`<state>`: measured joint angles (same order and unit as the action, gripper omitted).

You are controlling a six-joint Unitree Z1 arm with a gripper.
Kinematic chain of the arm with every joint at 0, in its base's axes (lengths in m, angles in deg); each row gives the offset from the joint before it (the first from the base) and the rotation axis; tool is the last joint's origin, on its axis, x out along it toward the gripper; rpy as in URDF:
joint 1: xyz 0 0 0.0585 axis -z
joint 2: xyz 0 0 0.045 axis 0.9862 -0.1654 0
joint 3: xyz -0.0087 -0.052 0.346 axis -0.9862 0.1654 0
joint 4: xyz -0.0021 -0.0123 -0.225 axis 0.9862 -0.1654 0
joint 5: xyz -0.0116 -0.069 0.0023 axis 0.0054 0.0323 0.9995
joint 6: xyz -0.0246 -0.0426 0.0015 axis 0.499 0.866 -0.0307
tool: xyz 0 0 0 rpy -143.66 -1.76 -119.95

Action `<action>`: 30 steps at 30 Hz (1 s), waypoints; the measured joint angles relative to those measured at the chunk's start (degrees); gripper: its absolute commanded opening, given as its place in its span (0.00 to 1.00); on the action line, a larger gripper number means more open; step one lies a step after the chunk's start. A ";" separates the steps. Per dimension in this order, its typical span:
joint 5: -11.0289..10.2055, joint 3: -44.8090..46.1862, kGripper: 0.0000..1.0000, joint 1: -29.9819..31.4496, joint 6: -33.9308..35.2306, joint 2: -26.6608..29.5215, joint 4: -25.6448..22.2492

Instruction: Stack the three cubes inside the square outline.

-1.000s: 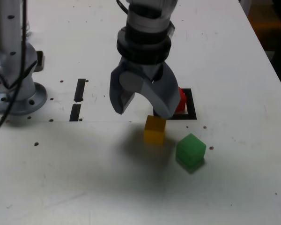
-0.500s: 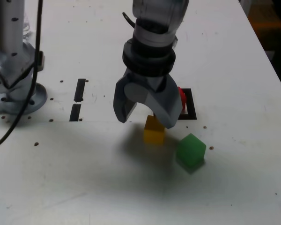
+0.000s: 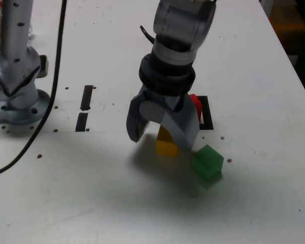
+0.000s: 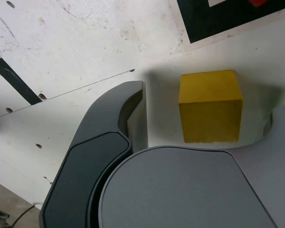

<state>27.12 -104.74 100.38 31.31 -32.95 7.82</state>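
Note:
The yellow cube [image 3: 166, 145] [image 4: 210, 107] sits on the white table just in front of the square outline [image 3: 207, 116] [image 4: 213, 21]. My gripper [image 3: 160, 140] [image 4: 209, 104] is open and low over it, one finger on each side of the cube with a gap on both sides. The red cube [image 3: 195, 105] [image 4: 259, 2] stands inside the outline, partly hidden behind my gripper. The green cube [image 3: 207, 162] lies free toward the exterior view's right, close to my right finger [image 3: 185, 137].
Two short black strips [image 3: 87, 97] [image 3: 82, 122] lie on the table toward the exterior view's left. The arm's metal base [image 3: 18, 99] stands at the far left with a black cable [image 3: 51, 101] trailing across the table.
My gripper has moved down and a little toward the exterior view's right, settling around the yellow cube. Its jaws have stayed open. The cubes have not moved.

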 measured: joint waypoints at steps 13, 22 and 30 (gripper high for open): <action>1.69 -0.35 0.89 0.20 -1.08 -2.39 0.12; 2.03 -0.60 0.89 0.20 -1.64 -3.68 0.23; 2.32 -1.07 0.70 0.20 -2.04 -3.77 0.25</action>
<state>29.45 -105.81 100.58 29.27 -36.73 8.07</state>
